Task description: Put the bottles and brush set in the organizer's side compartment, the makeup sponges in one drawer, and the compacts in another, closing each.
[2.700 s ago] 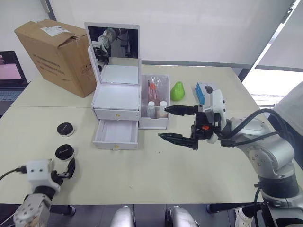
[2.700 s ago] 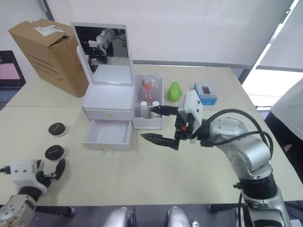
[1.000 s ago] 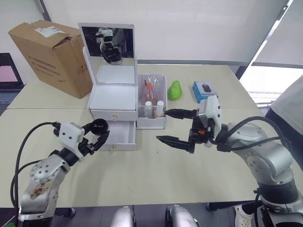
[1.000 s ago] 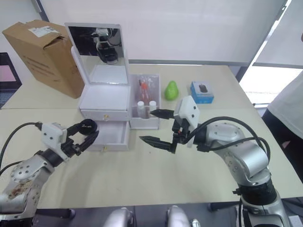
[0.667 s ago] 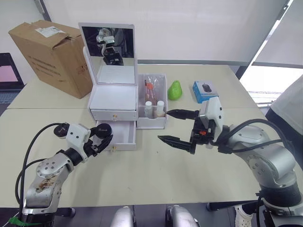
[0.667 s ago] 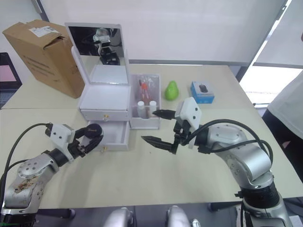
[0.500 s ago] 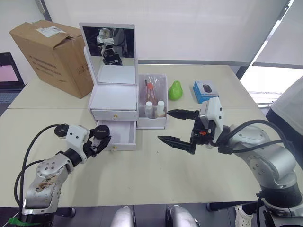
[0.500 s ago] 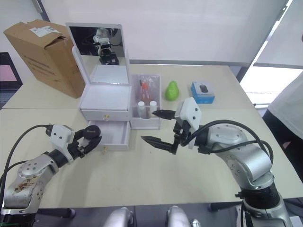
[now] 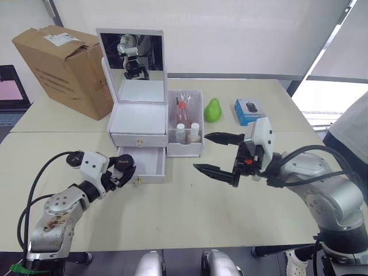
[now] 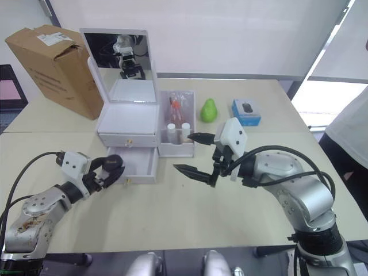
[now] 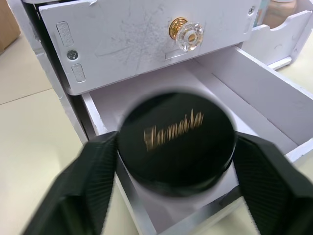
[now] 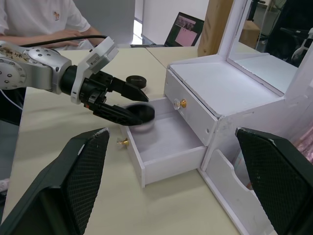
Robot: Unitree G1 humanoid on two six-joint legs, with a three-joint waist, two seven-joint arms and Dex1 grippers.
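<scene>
My left gripper [image 9: 122,168] sits nearest me, at about 8 o'clock on the table [image 9: 184,213], its two black fingers opening to release one compact [image 11: 177,142], a round black-lidded case with gold lettering. I hold it over the front left corner of the open lower drawer [image 9: 142,165], whose inside looks bare where I can see it. At about 3 o'clock my right gripper [image 9: 219,153] hangs in the air above the tabletop, jaws spread wide and holding nothing, fingers pointing toward the organizer [image 9: 141,123]. In the right wrist view the second compact [image 12: 136,80] lies on the table beyond my left arm. Farther out, at 12 o'clock, the upper drawer [image 9: 140,139] is closed, with its gold knob facing me. Just to its right, the side compartment [image 9: 186,124] holds the two white-capped bottles [image 9: 188,131] at its near end and the brush set [image 9: 184,109] behind them. The mirror lid [image 9: 131,56] stands upright at the back. A cardboard box [image 9: 60,66] sits at 10 o'clock, a green pear-shaped object [image 9: 213,110] and a small blue box [image 9: 248,110] at 1 o'clock.
</scene>
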